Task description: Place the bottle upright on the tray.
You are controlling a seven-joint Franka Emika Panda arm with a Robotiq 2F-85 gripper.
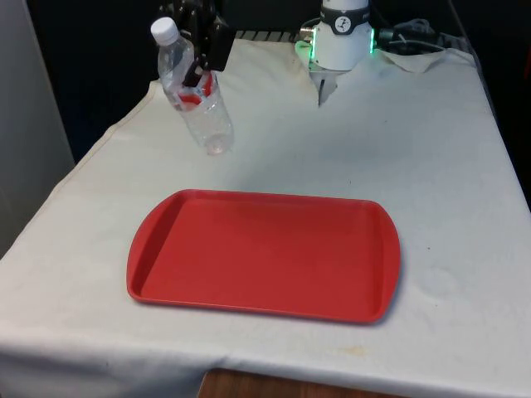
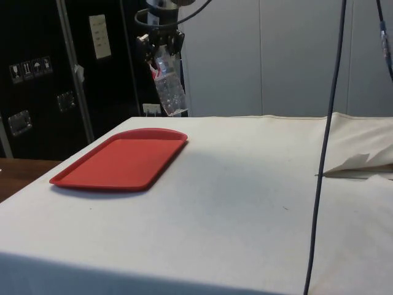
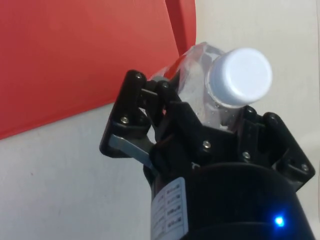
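A clear plastic bottle (image 1: 199,99) with a white cap (image 1: 165,31) and a red label hangs in the air, tilted, cap up. My black gripper (image 1: 199,70) is shut on its upper body, just below the neck. The bottle is high above the cloth, beyond the far left corner of the red tray (image 1: 265,253) in the front view. From the side, the bottle (image 2: 169,86) hangs under the gripper (image 2: 161,46) above the tray's (image 2: 123,161) far end. The wrist view looks down past the cap (image 3: 240,76) and the fingers (image 3: 135,95) to the tray (image 3: 80,55) below.
The tray lies flat near the table's front edge on the white cloth (image 1: 431,149). The robot base (image 1: 342,37) stands at the far end. A crumpled fold of cloth (image 2: 362,163) and a hanging black cable (image 2: 325,141) show in the side view.
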